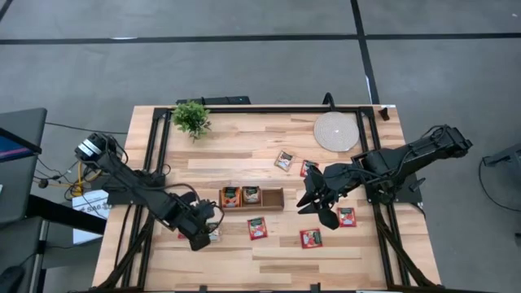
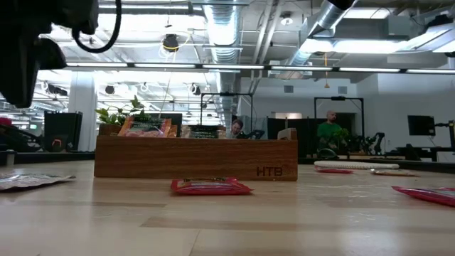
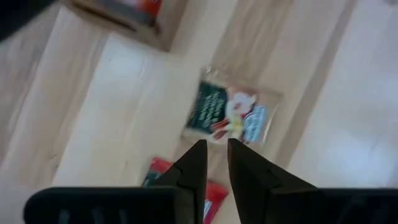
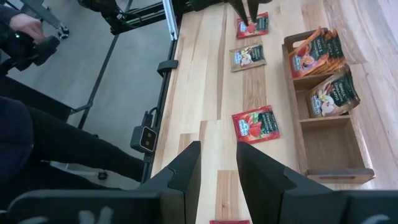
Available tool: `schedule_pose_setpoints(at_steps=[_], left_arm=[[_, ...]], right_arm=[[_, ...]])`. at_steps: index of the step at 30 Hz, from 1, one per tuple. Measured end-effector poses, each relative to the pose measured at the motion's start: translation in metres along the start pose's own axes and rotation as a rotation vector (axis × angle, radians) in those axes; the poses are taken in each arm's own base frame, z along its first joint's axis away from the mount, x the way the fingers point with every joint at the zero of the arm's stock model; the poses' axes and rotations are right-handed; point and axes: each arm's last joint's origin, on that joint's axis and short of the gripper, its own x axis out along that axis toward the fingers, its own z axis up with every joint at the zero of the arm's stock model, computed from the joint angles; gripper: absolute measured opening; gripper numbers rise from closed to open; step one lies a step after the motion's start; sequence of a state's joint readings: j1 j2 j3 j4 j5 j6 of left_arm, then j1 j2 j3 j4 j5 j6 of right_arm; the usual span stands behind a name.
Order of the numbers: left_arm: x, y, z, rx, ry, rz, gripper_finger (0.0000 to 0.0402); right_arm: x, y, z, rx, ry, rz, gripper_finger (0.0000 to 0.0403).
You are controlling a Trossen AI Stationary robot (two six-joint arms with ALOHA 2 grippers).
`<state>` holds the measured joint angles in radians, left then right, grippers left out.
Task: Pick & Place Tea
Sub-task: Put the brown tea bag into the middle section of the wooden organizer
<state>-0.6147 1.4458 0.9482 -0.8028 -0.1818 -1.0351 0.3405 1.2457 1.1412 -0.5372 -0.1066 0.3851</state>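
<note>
My left gripper (image 3: 217,149) hangs over the table's near left, fingers pointing down and open only a narrow gap, nothing between them. Below it a pale tea sachet (image 3: 230,115) and a red one (image 3: 157,173) lie flat on the wood. The wooden tray (image 1: 277,198) holds sachets (image 4: 317,53) in two compartments, leaning against the walls. More red sachets (image 1: 257,228) (image 1: 310,238) (image 1: 347,216) lie flat to its near right. My right gripper (image 4: 217,152) waits open above the table, right of the tray.
A small potted plant (image 1: 191,118) stands at the far left and a round pale disc (image 1: 336,130) at the far right. Two more sachets (image 1: 284,160) lie beyond the tray. A person's hand (image 4: 25,25) shows beyond the table's near edge.
</note>
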Motion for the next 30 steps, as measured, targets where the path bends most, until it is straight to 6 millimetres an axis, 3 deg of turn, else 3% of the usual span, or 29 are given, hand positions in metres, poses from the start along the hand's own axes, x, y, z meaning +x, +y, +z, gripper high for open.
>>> schedule_pose_setpoints(at_steps=[7,14,30], left_arm=[[0.016,-0.001,0.014,0.026,-0.015,-0.002,0.0091],[0.038,-0.003,0.015,0.14,0.064,0.023,0.0129],[0.066,0.009,-0.002,0.111,0.154,0.003,0.0129]], right_arm=[[0.0,0.0,0.001,0.001,-0.008,0.003,0.0097],[0.0,0.0,0.001,0.032,-0.013,0.006,0.0097],[0.0,0.001,0.001,0.031,-0.012,0.008,0.0097]])
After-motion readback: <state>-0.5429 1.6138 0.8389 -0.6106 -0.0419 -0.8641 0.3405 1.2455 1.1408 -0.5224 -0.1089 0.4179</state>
